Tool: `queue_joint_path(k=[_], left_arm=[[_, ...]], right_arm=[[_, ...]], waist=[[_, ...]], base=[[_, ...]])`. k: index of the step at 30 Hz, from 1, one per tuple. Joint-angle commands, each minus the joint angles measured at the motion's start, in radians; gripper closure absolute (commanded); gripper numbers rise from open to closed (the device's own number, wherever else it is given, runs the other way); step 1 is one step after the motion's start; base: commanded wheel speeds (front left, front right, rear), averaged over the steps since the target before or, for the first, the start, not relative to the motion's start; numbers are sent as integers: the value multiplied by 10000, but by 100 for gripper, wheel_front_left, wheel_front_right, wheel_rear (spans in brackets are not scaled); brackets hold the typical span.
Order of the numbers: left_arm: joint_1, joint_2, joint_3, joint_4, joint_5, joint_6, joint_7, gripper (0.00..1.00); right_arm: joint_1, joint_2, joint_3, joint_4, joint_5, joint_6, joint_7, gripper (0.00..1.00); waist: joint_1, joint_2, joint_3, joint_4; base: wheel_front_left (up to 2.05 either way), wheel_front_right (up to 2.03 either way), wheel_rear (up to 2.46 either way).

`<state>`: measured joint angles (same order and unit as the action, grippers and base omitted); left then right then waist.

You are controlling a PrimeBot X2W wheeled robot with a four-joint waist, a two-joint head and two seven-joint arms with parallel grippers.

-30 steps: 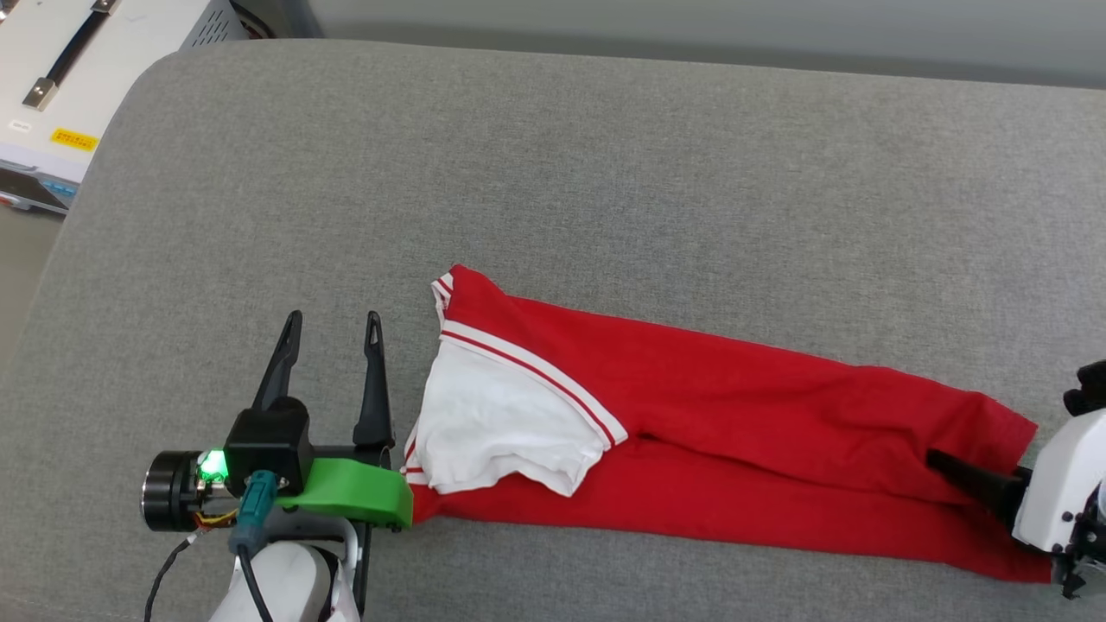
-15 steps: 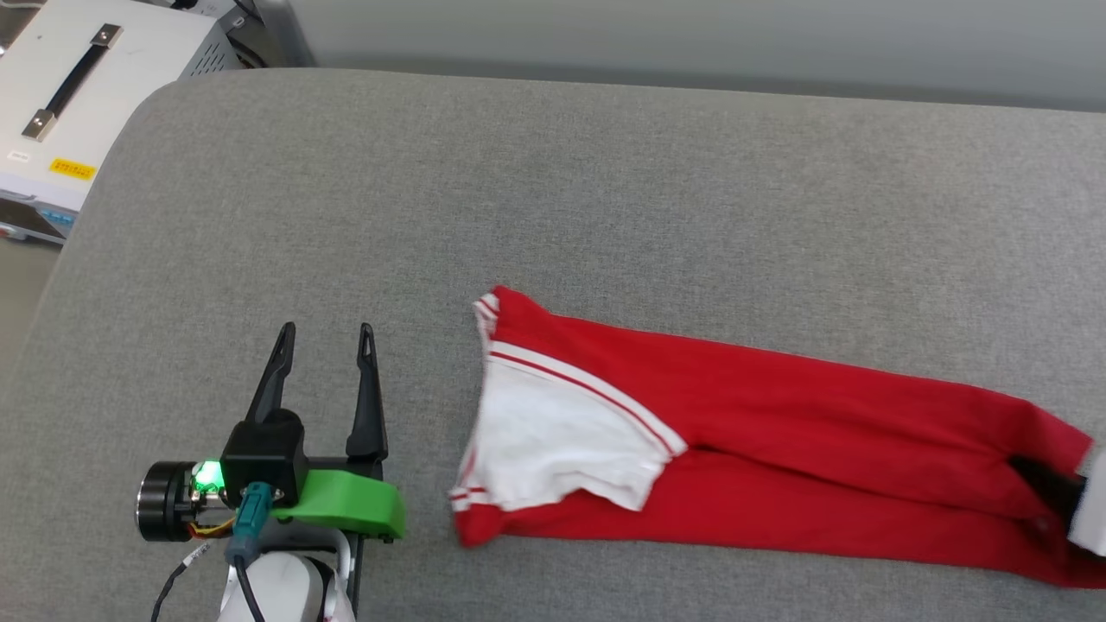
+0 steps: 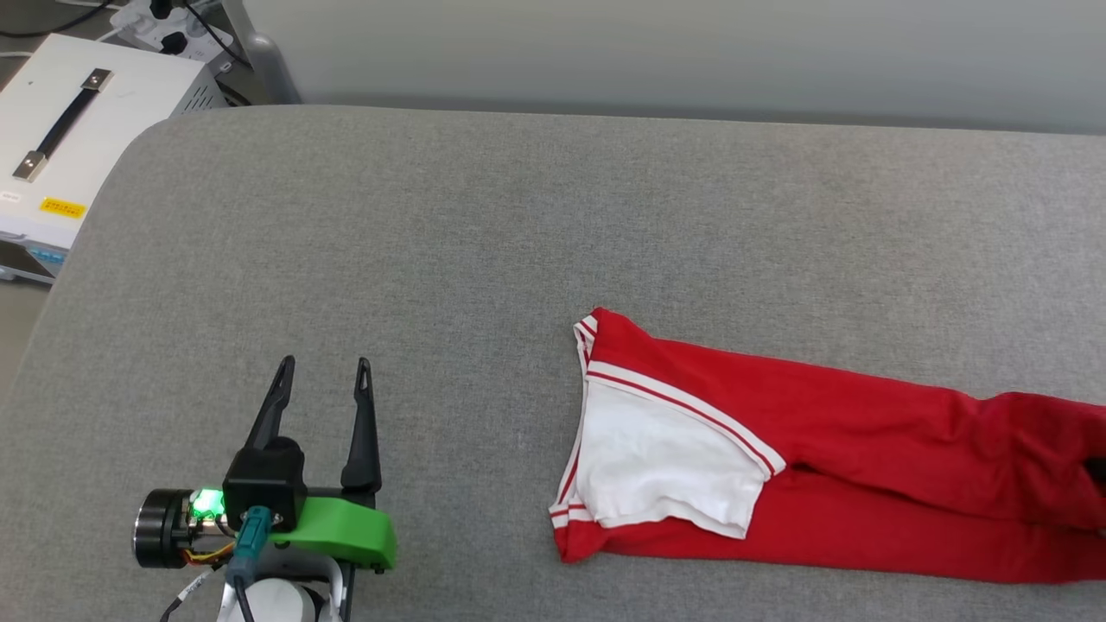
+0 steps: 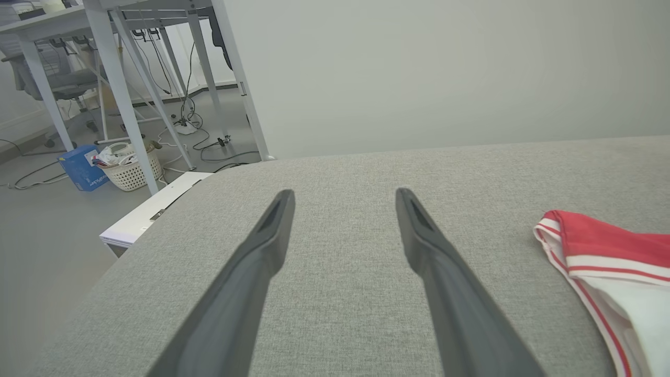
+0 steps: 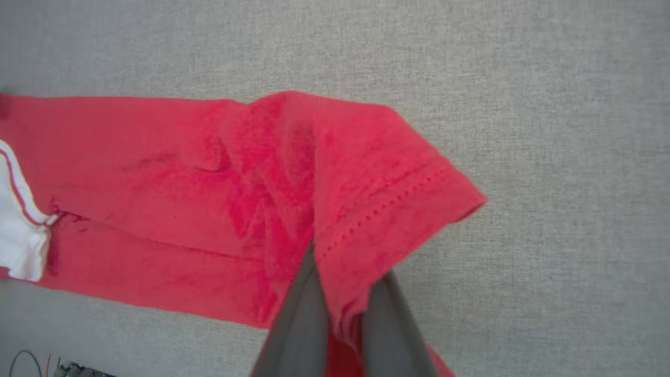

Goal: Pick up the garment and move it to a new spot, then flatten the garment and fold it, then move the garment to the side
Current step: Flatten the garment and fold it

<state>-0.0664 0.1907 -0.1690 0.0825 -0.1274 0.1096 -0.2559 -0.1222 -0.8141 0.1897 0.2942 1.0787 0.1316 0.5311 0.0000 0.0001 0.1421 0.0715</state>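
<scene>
Here the right gripper [image 5: 345, 293] is clamped tight on the garment [image 5: 209, 173]. In the right wrist view its two dark fingers [image 5: 298, 330] rise from the bottom edge with a fold of red cloth pinched between them. The stitched hem end drapes over their tips, so the tips themselves are hidden. From that grip the garment runs away as a long red strip, folded lengthwise, lying on the grey padded surface [image 5: 549, 104].

In the head view the garment [image 3: 864, 449] lies at the lower right of the grey padded surface [image 3: 518, 216] and runs off the right edge. Its white sleeve [image 3: 657, 458], edged with red-and-white trim, rests on top at the strip's left end.

The left gripper [image 3: 322, 367] sits at the lower left with its fingers spread wide, holding nothing and touching no cloth. In the left wrist view the left gripper [image 4: 344, 196] points across the padding, with the garment's striped sleeve end [image 4: 602, 246] off to its right and apart from it. A white case [image 3: 112, 104] with a black handle stands beyond the padding's far left corner.
</scene>
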Motion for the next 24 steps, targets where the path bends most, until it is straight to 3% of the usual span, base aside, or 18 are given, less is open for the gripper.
queue_joint_path(k=[1, 6, 12, 17, 24], left_arm=[[165, -61, 62, 29, 120, -68, -59, 0], [165, -175, 156, 99, 268, -203, -59, 0], [1, -294, 243, 127, 406, -360, -59, 0], [-247, -411, 232, 133, 527, -494, -59, 0], [-581, -569, 363, 199, 600, -602, -59, 0]], right_arm=[[128, 25, 107, -376, 31, -9, 140, 100], [-154, 493, 607, -1976, -232, -9, 719, 100], [-1234, 1321, 1587, -3059, -949, -9, 1525, 100], [-2506, 2017, 2705, -3068, -1544, -9, 1897, 100], [-4294, 3144, 4370, -2176, -1844, -9, 1851, 100]], waist=[[0, -1, -59, -34], [0, -1, -103, -35], [0, -1, 66, 43], [0, -1, 367, 236], [0, -1, 841, 429]], base=[[0, 0, 0], [0, 0, 0], [0, 0, 0], [0, 0, 0], [0, 0, 0]])
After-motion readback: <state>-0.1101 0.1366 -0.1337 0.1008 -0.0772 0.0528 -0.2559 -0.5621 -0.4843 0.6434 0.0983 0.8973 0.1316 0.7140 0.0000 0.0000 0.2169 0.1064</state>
